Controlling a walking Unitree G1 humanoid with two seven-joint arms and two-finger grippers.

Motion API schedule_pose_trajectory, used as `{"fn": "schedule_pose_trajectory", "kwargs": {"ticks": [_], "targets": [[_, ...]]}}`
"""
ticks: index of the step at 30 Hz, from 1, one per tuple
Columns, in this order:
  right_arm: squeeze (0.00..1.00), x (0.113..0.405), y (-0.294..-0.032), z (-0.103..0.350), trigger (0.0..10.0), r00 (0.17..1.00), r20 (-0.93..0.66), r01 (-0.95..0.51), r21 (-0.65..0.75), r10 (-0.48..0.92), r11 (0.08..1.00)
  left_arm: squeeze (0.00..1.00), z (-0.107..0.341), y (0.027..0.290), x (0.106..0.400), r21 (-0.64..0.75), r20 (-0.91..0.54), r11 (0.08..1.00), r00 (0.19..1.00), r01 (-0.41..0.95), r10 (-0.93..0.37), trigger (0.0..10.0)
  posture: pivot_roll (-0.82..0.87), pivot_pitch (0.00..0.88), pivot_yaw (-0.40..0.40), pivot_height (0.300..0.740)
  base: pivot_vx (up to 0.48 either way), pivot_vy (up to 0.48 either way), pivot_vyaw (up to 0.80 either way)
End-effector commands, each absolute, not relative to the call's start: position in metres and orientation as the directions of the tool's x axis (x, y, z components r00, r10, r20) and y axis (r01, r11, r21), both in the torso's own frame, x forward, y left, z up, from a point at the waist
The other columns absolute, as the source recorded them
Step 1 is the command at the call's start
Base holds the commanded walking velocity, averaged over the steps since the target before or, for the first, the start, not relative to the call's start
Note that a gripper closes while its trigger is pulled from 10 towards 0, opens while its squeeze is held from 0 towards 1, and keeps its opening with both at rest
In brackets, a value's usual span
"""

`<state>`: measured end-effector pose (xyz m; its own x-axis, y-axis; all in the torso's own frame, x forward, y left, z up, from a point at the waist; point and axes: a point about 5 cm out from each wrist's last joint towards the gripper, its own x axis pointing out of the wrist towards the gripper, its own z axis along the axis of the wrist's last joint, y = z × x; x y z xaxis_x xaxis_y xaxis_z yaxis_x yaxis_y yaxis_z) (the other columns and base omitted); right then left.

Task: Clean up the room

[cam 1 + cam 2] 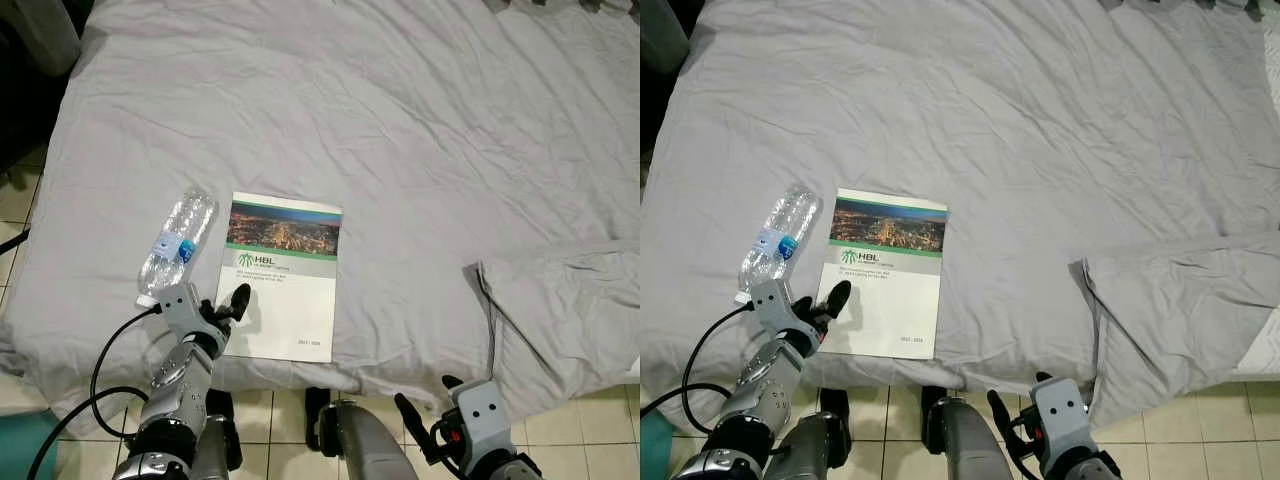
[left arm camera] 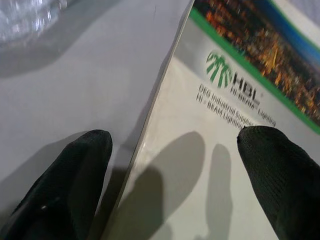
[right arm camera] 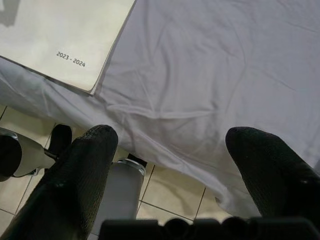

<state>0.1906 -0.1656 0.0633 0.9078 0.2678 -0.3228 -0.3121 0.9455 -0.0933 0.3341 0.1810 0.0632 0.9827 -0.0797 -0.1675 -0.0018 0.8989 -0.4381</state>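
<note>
Catalogue (image 1: 281, 277) flat on bed (image 1: 420, 130) beside bottle (image 1: 177, 240); thin, light, probably floppy. Left end effector (image 2: 172, 150) spread wide, empty, straddling its spine edge, the likeliest hold.

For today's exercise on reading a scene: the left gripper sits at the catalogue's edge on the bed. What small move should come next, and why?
Probably ease the left gripper a little forward and close it on the catalogue. Its fingers stand open astride the catalogue's left edge, one fingertip over the cover, the other over the grey sheet, so the edge is lined up but not yet gripped. The plastic bottle lies apart, beside it.
</note>
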Motion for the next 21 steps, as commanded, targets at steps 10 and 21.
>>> {"fn": "schedule_pose_trajectory", "kwargs": {"ticks": [10, 21], "targets": [[0.00, 0.174, -0.167, 0.055, 10.0, 0.891, -0.380, -0.293, -0.071, 0.246, 0.953, 0.00, 0.017, 0.165, 0.310, -0.490, -0.365, 0.869, 0.923, -0.075, -0.126, 10.0, -0.24, 0.655, -0.182, 0.740, 0.000, 0.000, 0.00], [0.00, 0.170, -0.165, 0.055, 10.0, 0.891, -0.387, -0.284, -0.064, 0.239, 0.957, 0.00, -0.001, 0.157, 0.299, -0.471, -0.463, 0.875, 0.876, -0.110, -0.139, 0.0, -0.25, 0.663, -0.171, 0.740, 0.000, 0.000, 0.00]]}}
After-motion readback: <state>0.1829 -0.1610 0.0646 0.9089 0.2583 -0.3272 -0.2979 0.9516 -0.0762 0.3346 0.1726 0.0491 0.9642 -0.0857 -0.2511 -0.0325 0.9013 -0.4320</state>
